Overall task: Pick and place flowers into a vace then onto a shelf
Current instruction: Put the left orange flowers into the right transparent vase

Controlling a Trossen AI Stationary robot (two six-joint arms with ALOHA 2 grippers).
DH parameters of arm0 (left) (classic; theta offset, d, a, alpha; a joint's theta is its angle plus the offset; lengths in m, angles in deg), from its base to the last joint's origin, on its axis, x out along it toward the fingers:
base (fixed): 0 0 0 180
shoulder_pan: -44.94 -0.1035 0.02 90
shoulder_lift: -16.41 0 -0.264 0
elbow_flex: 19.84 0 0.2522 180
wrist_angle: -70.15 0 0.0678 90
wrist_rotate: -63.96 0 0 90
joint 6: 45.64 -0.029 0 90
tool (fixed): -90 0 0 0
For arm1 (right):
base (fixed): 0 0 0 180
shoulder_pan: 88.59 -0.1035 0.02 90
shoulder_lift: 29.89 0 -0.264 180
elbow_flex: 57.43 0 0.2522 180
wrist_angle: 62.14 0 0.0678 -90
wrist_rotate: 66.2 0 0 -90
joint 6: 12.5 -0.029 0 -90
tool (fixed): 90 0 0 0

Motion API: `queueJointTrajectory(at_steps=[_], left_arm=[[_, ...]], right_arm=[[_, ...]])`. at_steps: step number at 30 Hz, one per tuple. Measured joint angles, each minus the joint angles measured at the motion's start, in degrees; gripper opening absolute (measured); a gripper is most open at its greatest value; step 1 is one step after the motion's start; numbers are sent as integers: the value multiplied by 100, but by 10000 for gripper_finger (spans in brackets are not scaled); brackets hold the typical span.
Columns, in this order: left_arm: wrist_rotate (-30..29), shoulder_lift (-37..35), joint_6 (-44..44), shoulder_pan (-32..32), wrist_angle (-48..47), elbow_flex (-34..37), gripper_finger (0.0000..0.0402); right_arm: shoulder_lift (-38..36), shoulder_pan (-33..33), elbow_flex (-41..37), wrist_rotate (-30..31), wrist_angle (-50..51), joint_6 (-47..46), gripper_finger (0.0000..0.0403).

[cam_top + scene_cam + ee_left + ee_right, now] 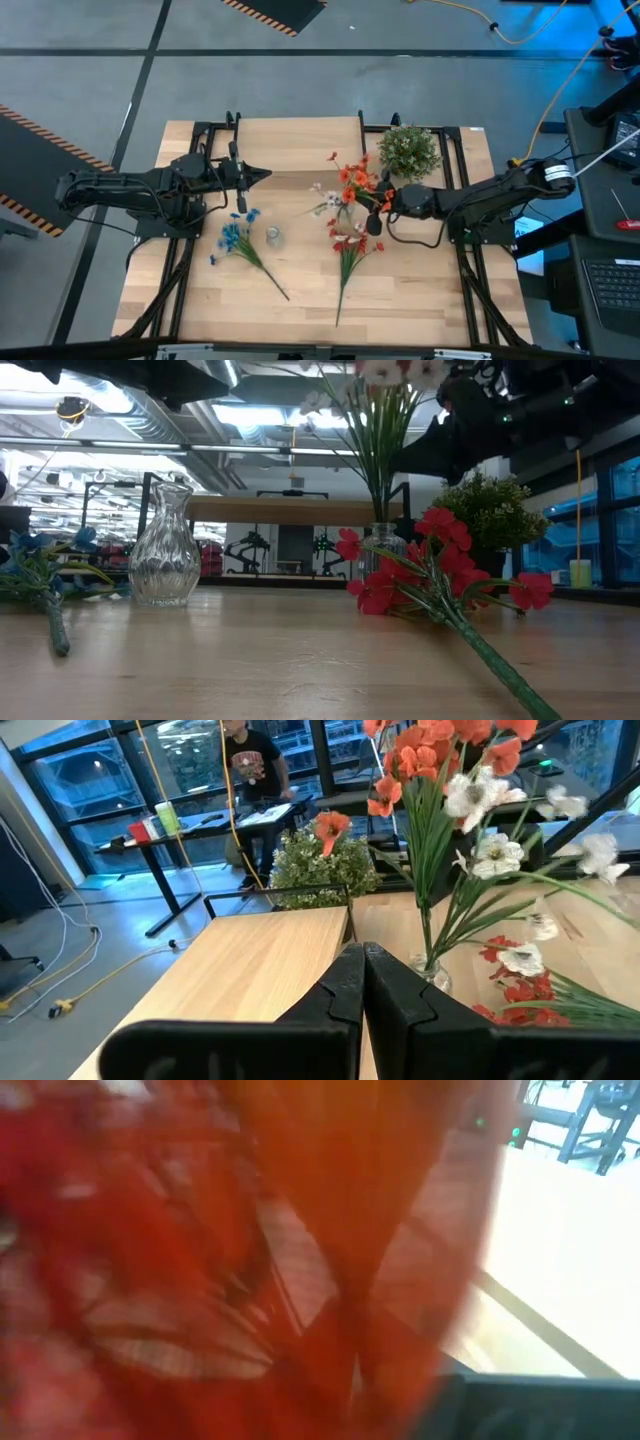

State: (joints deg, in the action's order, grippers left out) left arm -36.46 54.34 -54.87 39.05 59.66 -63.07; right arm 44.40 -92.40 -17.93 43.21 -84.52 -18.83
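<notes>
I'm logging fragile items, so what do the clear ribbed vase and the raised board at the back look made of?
Clear ribbed vase: likely glass, glossy; the room shows through its fluted walls. Raised light board: seemingly pale wood with matte visible grain, on thin black legs, probably metal.

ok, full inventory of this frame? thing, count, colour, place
Empty ribbed glass vase: one, clear, upright mid-table.
Small glass vase: one, clear, holding orange-red and white sprigs.
Blue flower sprig: one, flat on the table beside the empty vase.
Red flower sprig: one, flat on the table.
Bushy green plant: one, far right corner.
Light-wood shelf: one, far side of the table.
Person: one, dark shirt, at a background desk.
Left claw: shut, empty, above the shelf.
Right claw: shut, among the orange-red blooms.
</notes>
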Motion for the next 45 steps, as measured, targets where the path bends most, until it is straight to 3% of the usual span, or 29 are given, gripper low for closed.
queueJointTrajectory(at_steps=[18, 31, 36, 45], left_arm=[[0, 0, -4, 0, -2, 0, 3], [2, 0, 2, 0, -3, 0, 1], [2, 0, 4, 0, -4, 0, 3], [2, 0, 4, 0, -4, 0, 3]], right_arm=[[382, 0, 7, -3, -37, 53, 7], [395, 0, 2, -220, 194, -83, 54], [395, 0, 2, -220, 199, -78, 86], [363, 0, 2, -219, 281, -7, 180]])
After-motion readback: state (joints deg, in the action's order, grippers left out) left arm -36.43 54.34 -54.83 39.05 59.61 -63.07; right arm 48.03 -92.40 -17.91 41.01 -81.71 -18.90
